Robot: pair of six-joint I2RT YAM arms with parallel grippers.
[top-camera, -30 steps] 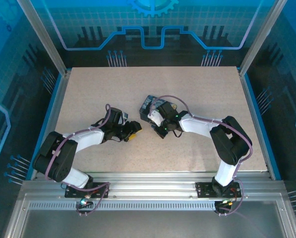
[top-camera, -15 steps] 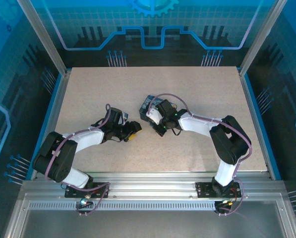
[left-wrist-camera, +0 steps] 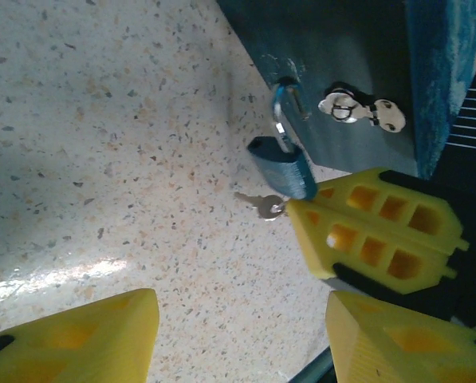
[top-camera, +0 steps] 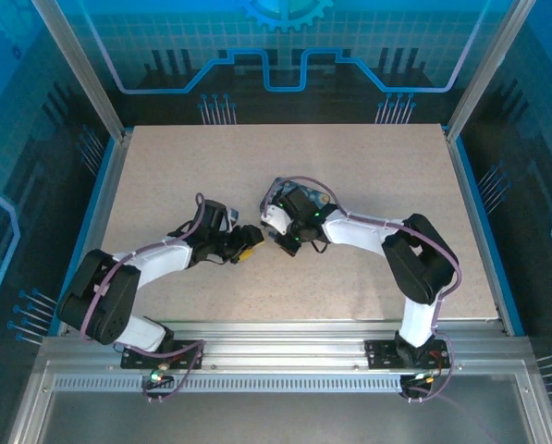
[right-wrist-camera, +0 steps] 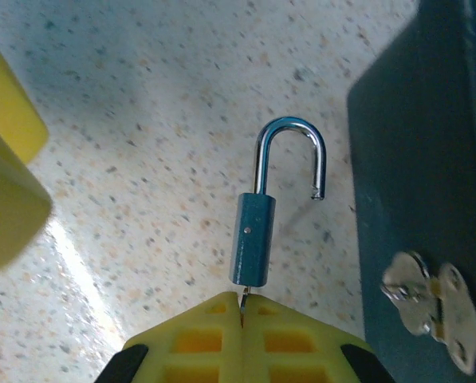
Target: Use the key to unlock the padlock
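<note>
The padlock (right-wrist-camera: 252, 239) is a small blue block with a silver shackle (right-wrist-camera: 289, 155). The shackle's free end stands out of the body, beside the dark blue tin (right-wrist-camera: 417, 175). My right gripper (right-wrist-camera: 241, 302) is shut on the key, whose thin blade runs from between the yellow fingers into the padlock's underside. In the left wrist view the padlock (left-wrist-camera: 284, 167) hangs off the right fingers (left-wrist-camera: 373, 231), with a spare key (left-wrist-camera: 263, 205) dangling beside it. My left gripper (left-wrist-camera: 241, 335) is open, close by, with bare table between its fingers. From above, the two grippers (top-camera: 251, 242) (top-camera: 280, 239) nearly meet.
The tin (top-camera: 285, 196) lies mid-table just behind the right gripper, its silver latch (left-wrist-camera: 361, 110) facing the left wrist camera. Speckled tabletop (top-camera: 368, 157) stretches all round. Blue-lit enclosure walls and metal posts border the table.
The right gripper has shifted left and nearer, bringing the key and padlock closer to the left gripper. The left arm has barely moved.
</note>
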